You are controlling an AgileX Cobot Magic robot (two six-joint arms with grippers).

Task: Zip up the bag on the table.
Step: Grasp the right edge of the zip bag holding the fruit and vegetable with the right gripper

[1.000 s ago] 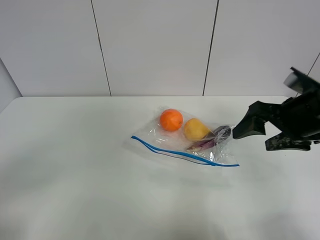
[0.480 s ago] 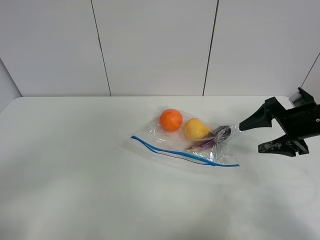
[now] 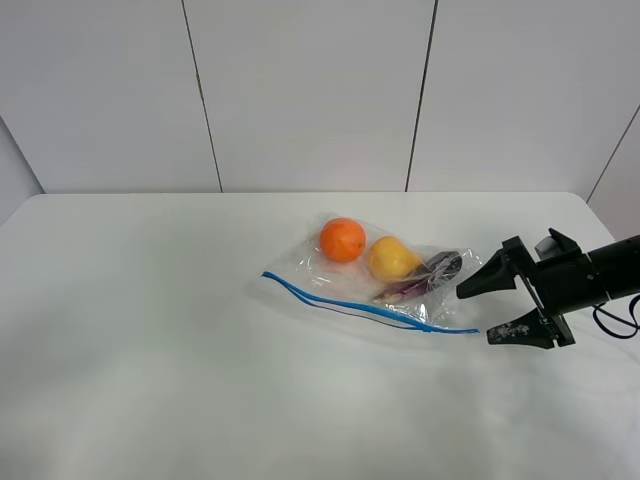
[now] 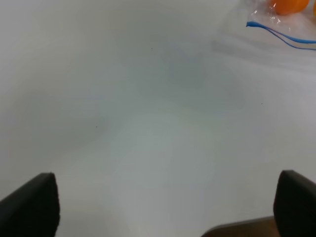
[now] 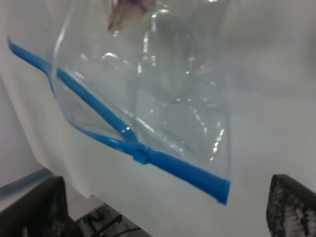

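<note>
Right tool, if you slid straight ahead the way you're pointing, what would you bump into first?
Probably the bag, at the end of its blue zip strip, which lies just ahead of the open right tool. How high it rides above the table is unclear.

Right end effector [image 3: 480, 315] gapes low (left [image 4: 163, 203] too).

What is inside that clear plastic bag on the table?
Through the bag show an orange, a yellow fruit and a dark purple item. Crinkled, shiny plastic partly covers the purple item, so what it is cannot be told.
</note>
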